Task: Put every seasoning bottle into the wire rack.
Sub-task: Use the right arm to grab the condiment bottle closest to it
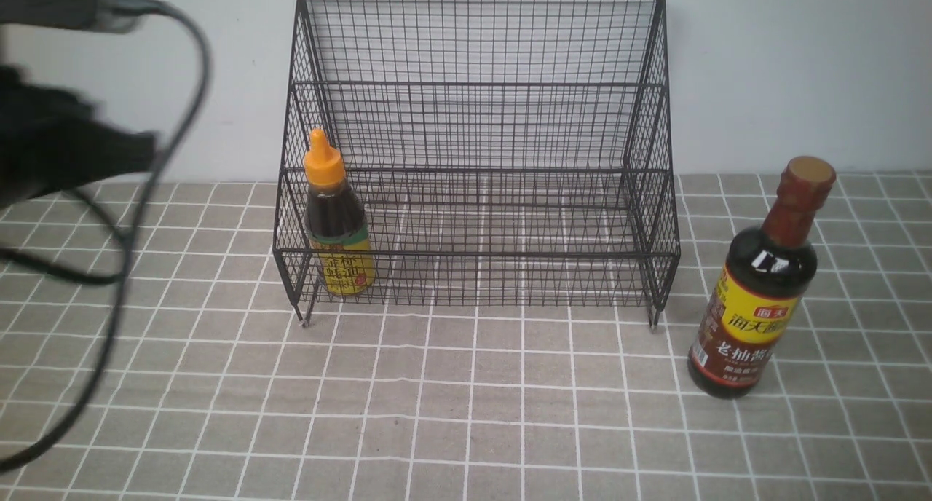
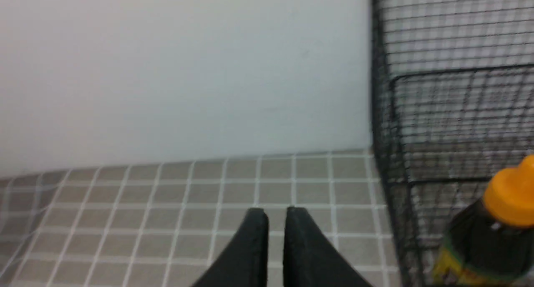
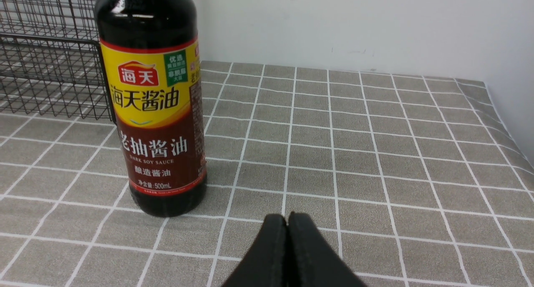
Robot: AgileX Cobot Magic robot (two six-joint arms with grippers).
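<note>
The small squat seasoning bottle with an orange pointed cap stands upright in the left end of the wire rack's lowest tier. In the left wrist view the same bottle shows behind the rack's mesh. My left gripper is outside the rack's left side, shut but for a thin slit, with nothing in it. The taller seasoning bottle stands on the cloth to the right of the rack. My right gripper is shut and empty, low over the cloth, apart from that bottle.
A grey checked cloth covers the table, and a white wall stands close behind the rack. The left arm is blurred at the far left with a black cable hanging from it. A side wall bounds the right.
</note>
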